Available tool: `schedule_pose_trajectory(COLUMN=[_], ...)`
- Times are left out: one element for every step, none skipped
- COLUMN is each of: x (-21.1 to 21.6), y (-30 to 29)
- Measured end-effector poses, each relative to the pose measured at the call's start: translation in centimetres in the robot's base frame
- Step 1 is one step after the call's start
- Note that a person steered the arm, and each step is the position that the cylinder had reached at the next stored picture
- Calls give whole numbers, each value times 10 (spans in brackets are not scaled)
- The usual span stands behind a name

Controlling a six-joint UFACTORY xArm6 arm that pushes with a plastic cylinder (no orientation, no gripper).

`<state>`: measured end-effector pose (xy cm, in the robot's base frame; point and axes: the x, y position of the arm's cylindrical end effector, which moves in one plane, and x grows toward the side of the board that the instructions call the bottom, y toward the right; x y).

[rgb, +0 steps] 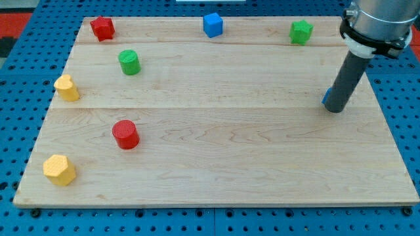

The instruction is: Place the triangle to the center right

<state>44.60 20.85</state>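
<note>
Blue block [325, 96]: near desk [230, 164] right edge, midway; mostly hidden behind my tip [333, 109], touching it; shape unreadable. No jaws fitted, so their state cannot be told. No legible writing. Rod top cut off.

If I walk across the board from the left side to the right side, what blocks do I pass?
Yellow block, yellow block, red block, red cylinder, green cylinder, blue cube, green block, then a blue block mostly hidden behind my tip.
</note>
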Motion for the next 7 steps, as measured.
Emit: schedule_pose_trajectory(x=[0, 0, 29, 47, 52, 68, 55], y=[2, 3, -3, -69, -121, -173, -211])
